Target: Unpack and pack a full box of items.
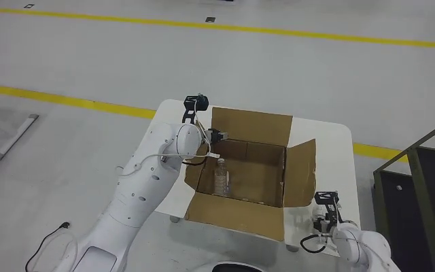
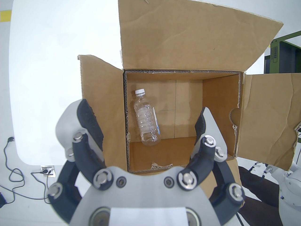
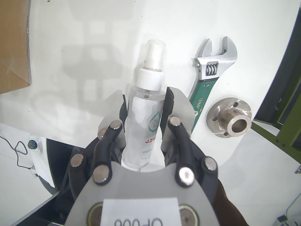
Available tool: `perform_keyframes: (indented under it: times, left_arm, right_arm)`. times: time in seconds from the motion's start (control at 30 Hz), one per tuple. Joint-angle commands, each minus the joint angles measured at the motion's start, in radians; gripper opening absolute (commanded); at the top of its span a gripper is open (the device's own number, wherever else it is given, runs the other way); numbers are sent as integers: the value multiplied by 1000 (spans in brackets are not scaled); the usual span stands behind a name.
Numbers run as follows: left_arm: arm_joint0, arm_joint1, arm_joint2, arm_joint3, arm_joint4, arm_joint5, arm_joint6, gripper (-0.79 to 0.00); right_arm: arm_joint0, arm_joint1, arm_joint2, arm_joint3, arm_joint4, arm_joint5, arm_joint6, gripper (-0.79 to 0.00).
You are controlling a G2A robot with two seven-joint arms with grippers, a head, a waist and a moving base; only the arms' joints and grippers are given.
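Labels: the spray btl [image 3: 143, 118] carries a printed label w/ a droplet mark on its clear body. The water btl [image 2: 147, 118] has a narrow label strip down one side. The wrench [image 3: 207, 81] has small white print on its handle.

My L claw [image 2: 144, 112] is spread wide, holds nothing and touches nothing. It hangs over the far-left corner of the box [image 2: 164, 156], looking down inside. Pads are black and rough-textured on grey metal fingers.

My R claw [image 3: 147, 96] is clamped on the spray btl, one pad on each side of the body below the shoulder. It sits over the table [image 3: 94, 24], to the right of the box. The btl rests on the surface, not lifted yet.

Materials and shapes:
- Box: brown corrugated cardboard, all flaps folded out, creased, edges ragged in places.
- Water btl: clear ribbed plastic w/ a white cap, lying on the box floor along the left wall.
- Spray btl: clear plastic cylinder, white pump collar, translucent cap.
- Wrench: adjustable type, bright metal head, green handle, lying flat just beside the spray btl.
- Flange [image 3: 229, 121]: round metal disc w/ raised hub, centre bore and bolt holes, on the table near the wrench handle.
- Table: smooth, white, rounded corners.
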Motion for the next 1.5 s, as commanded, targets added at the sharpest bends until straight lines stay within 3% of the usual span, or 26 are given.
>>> perform_keyframes:
  times: [0.0,0.2,0.27,0.47,0.7,0.9,1.07,1.3,1.47]
  left_arm:
    - [0,0,0,0,0,0,0,0]
    - [0,0,0,0,0,0,0,0]
    - [0,0,0,0,0,0,0,0]
    - [0,0,0,0,0,0,0,0]
    - [0,0,0,0,0,0,0,0]
    - [0,0,0,0,0,0,0,0]
    - [28,5,-20,-16,13,-12,47,0]
    - [77,24,-89,-98,94,12,70,0]
    - [124,39,-131,-144,225,69,78,0]
  right_arm:
    - [2,0,-2,5,1,4,0,-456]
    - [6,1,-10,16,-1,3,-6,-523]
    - [8,2,-10,16,-1,5,-7,-785]
    - [5,4,26,-32,40,10,-17,-785]
    - [10,8,173,-192,213,54,-48,-785]
    - [45,5,309,-324,500,87,-119,-785]
    - [78,3,354,-390,735,92,-121,-785]
    - [129,4,257,-402,918,110,-92,-785]
    - [164,4,96,-381,882,114,-115,-785]
